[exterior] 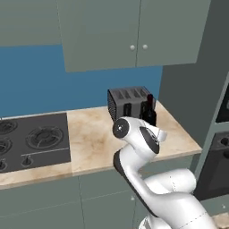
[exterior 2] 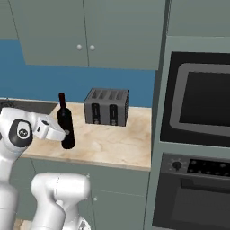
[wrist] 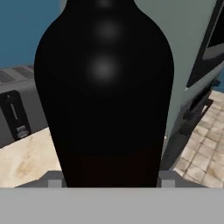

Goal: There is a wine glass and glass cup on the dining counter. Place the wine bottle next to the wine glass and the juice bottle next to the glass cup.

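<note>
The gripper (exterior 2: pixel 67 132) is clamped on the lower body of the wine bottle (exterior 2: pixel 65 121), which stands upright between its fingers with its long neck straight above them, on the counter (exterior 2: pixel 112 146) just beside the toaster (exterior 2: pixel 107 107).

From my left base camera, the robot's own arm covers the lower body of the slim near-black glass wine bottle (exterior: pixel 150 112) and the front corner of the dark grey four-slot toaster (exterior: pixel 127 101). The black hob (exterior: pixel 31 141) is cut off at the left edge. In the hand view, the bottle's neck runs off the top.
</note>
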Controlling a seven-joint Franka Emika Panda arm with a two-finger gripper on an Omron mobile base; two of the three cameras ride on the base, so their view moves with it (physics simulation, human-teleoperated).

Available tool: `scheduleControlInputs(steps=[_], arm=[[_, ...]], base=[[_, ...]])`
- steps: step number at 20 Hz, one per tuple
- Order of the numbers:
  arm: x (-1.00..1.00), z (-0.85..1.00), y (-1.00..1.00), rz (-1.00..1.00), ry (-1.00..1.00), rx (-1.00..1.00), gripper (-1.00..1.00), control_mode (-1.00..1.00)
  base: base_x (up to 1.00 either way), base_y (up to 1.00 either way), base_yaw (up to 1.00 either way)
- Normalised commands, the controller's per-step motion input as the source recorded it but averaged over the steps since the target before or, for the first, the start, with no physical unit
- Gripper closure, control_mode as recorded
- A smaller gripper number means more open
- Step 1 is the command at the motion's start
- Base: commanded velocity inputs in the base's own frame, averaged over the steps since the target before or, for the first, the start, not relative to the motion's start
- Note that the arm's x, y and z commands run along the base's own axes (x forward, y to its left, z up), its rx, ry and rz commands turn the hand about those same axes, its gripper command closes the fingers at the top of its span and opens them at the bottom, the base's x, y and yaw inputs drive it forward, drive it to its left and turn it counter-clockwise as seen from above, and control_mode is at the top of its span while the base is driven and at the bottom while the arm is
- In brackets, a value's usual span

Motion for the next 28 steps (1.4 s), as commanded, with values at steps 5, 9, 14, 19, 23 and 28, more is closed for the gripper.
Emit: scheduleControlInputs(steps=[5,9,14,19,23,28], arm=[[0.00,0.00,0.00,0.00,0.00,0.00,1.00,1.00],[0.00,0.00,0.00,0.00,0.00,0.00,1.00,1.00],[0.00,0.00,0.00,0.00,0.00,0.00,1.00,1.00],[0.00,0.00,0.00,0.00,0.00,0.00,1.00,1.00],[0.00,0.00,0.00,0.00,0.00,0.00,1.00,1.00],[0.00,0.00,0.00,0.00,0.00,0.00,1.00,1.00]], base=[[-0.36,0.19,0.41],[-0.04,0.04,1.00],[-0.02,0.00,1.00],[-0.03,0.00,1.00],[-0.02,0.00,1.00],[-0.02,0.00,1.00]])
